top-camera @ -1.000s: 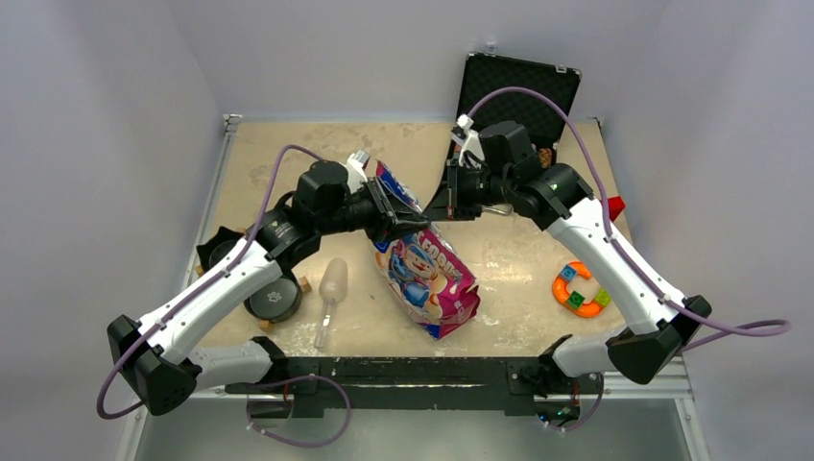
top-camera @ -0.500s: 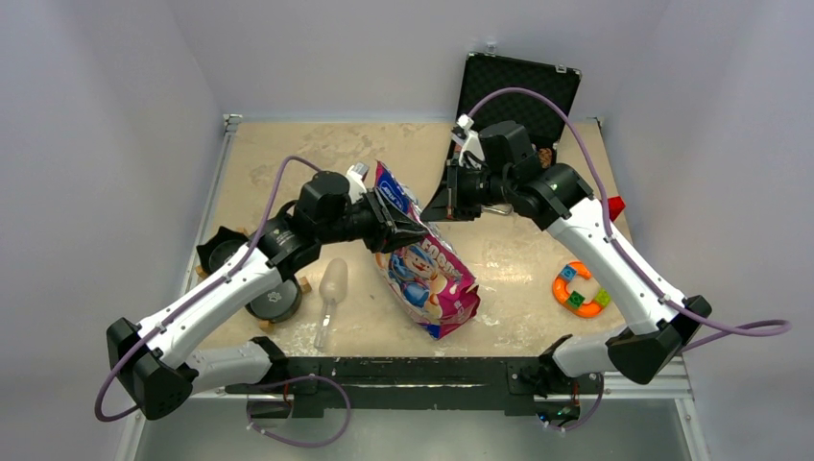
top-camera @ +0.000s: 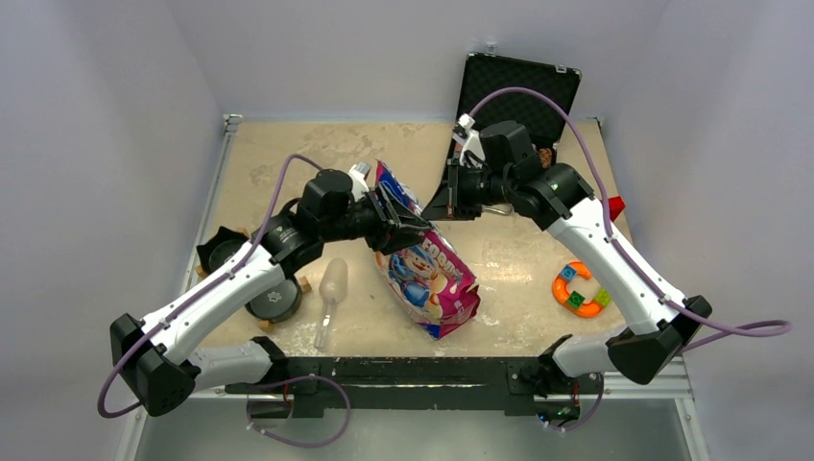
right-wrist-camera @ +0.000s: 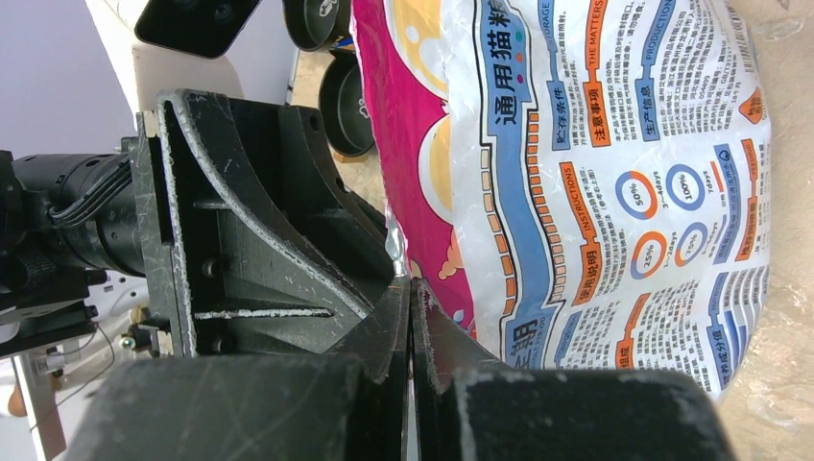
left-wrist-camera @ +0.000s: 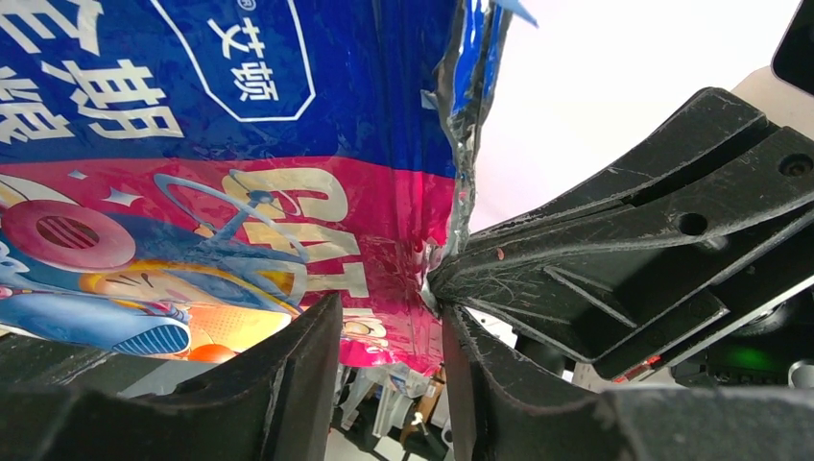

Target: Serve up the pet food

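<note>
One bag point(top-camera: 429, 279), maybe right end effector's point(right-wrist-camera: 413, 288).

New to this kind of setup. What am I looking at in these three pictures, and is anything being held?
Two robot arms are bolted at a table's near edge. One picture looks down from above; the other two come from a camera on each wrist. On the table lie a colourful pet food bag, a clear scoop, dark bowls and a toy ring; an open black case stands at the back. The right end effector is shut on an edge of the bag. The left end effector is open close by the bag, gripping nothing.
</note>
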`<state>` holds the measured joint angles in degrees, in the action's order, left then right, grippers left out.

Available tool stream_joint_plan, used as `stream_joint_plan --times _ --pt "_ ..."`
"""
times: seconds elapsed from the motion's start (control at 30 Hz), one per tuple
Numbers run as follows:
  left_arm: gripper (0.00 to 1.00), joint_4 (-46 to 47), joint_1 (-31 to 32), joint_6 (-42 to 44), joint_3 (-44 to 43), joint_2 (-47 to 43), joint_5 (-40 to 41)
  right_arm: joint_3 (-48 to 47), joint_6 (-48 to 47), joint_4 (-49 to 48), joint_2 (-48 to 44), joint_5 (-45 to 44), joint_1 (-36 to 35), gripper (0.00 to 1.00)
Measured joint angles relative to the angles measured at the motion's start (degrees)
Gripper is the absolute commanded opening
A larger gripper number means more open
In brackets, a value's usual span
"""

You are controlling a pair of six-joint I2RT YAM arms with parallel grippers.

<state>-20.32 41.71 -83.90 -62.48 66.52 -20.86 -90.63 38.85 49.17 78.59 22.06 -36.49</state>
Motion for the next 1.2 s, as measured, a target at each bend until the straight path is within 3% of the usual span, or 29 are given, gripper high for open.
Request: stream_joint_plan --times 0.33,0.43,0.63,0.87,1.2 --pt "0.13 -2.25 0.20 0.70 -3.39 1.62 0.63 -0.35 -0.83 0.33 -0.24 -2.05 -1.01 0.00" --pt "0.00 -3.10 0.20 0.96 -3.89 1.70 0.81 -1.27 -2.75 1.38 -0.22 -3.34 -1.46 0.15" --pt "0.00 -6.54 0.20 2.71 -6.27 2.40 1.27 -8.20 -11.96 8.13 -0.26 -6.64 -2.19 0.24" --pt "0.00 -9.62 0.20 4.20 -7.63 2.21 1.86 -9.22 -17.94 9.81 -0.96 -8.50 -6.54 0.24" --pt "0.00 -22.25 0.22 6.51 -16.72 6.58 2.54 -12.44 -20.44 12.15 3.91 -18.64 -12.63 0.23"
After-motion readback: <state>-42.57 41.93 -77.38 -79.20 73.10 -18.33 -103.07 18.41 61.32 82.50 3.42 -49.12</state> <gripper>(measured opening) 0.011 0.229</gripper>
